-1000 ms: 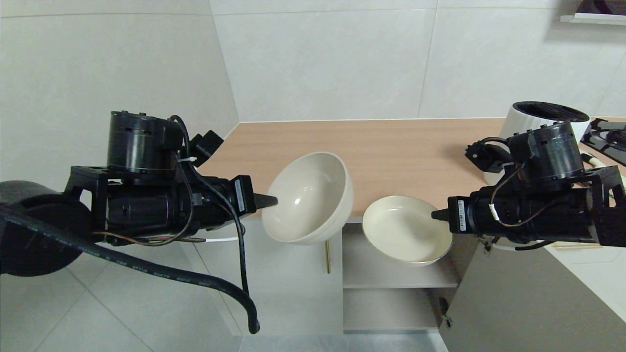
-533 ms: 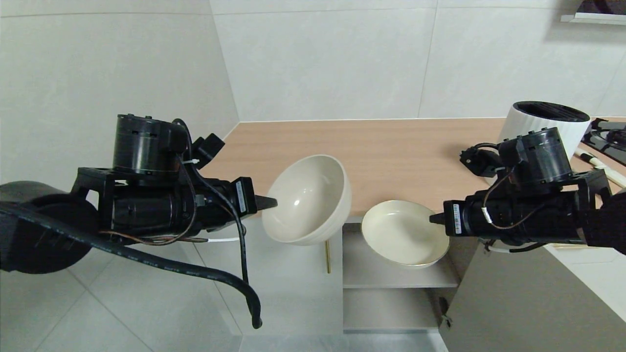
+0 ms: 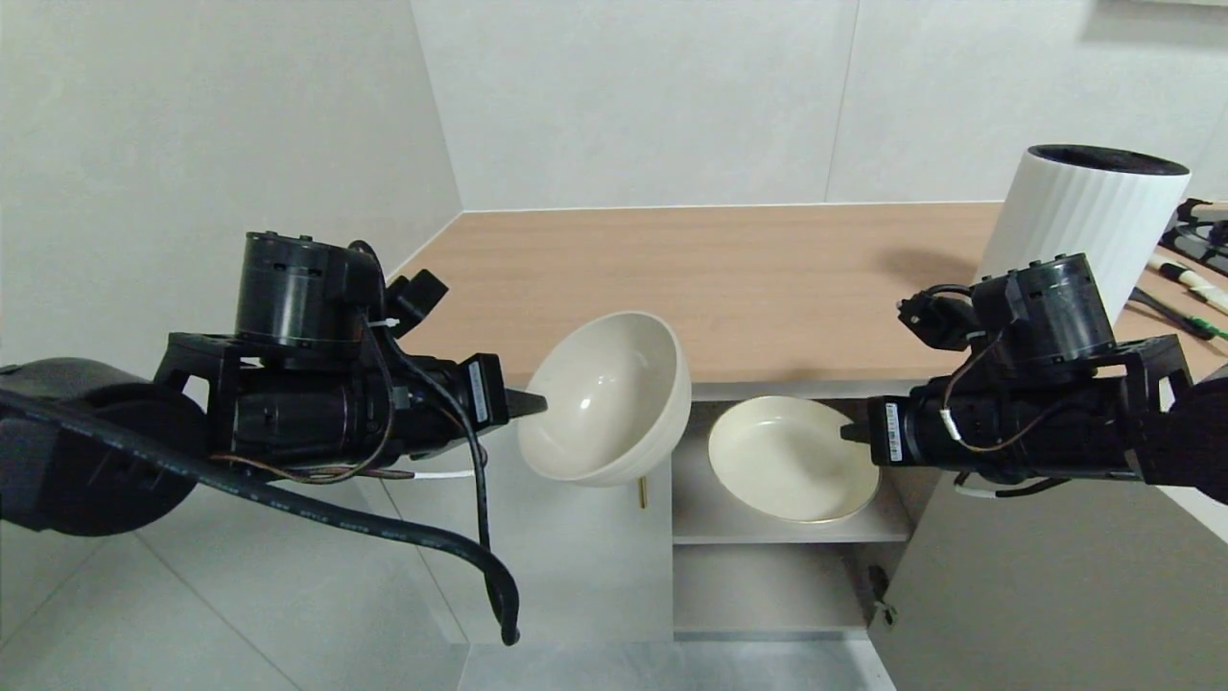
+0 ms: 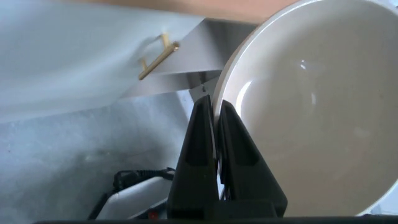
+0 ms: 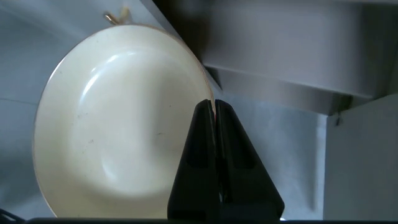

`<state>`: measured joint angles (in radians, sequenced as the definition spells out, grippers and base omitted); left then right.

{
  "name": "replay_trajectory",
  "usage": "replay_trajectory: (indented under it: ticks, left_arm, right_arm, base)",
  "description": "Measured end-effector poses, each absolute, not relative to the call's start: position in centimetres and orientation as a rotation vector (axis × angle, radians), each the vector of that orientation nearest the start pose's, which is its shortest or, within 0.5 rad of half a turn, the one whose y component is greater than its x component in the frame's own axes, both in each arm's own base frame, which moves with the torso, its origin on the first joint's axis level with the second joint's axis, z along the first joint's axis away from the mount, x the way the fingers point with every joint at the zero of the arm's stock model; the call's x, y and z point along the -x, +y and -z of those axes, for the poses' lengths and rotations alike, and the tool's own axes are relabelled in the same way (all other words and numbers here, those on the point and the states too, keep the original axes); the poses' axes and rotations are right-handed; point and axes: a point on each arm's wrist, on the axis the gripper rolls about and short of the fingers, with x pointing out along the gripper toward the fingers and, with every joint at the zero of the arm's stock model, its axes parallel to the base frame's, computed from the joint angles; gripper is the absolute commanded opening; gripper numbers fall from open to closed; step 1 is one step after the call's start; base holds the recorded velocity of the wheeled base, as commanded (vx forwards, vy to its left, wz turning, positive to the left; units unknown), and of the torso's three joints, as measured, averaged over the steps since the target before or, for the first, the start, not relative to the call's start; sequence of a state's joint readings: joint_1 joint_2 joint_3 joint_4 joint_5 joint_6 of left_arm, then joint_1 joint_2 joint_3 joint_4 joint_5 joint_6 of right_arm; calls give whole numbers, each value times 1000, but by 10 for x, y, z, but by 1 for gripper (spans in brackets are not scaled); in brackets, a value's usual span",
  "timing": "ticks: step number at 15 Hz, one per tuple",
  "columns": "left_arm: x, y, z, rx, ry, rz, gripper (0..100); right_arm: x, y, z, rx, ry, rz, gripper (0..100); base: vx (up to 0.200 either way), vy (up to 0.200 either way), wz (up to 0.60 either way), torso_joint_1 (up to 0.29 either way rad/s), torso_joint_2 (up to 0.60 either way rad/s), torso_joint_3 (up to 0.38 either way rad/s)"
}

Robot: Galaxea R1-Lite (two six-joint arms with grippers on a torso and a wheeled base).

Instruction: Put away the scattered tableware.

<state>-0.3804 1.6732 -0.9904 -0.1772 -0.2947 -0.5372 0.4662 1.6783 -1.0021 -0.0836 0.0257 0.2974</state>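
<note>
The left gripper [image 3: 535,404] has its jaws pinched tight on the rim of a deep cream bowl [image 3: 609,398], which hangs tilted with its hollow facing the robot, level with the top of the open cabinet [image 3: 787,576] and just to its left, before a closed door with a brass handle [image 3: 641,491]. The right gripper [image 3: 847,433] is likewise clamped on the rim of a shallow cream plate [image 3: 787,461], held tilted at the cabinet's upper compartment, just over the shelf [image 3: 710,528]; whether it touches the shelf cannot be told. The wooden countertop [image 3: 720,278] lies above the cabinet, and a white ribbed canister [image 3: 1089,221] stands on it to the right.
</note>
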Motion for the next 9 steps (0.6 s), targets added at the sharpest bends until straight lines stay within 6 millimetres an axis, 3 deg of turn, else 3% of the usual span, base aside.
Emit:
replay_trajectory:
  ticks: [9]
  left_arm:
    - [-280, -119, -195, 472, 684, 501, 0]
  right_arm:
    - [-273, 138, -184, -147, 669, -381, 0]
  base:
    - [0, 0, 0, -169, 465, 291]
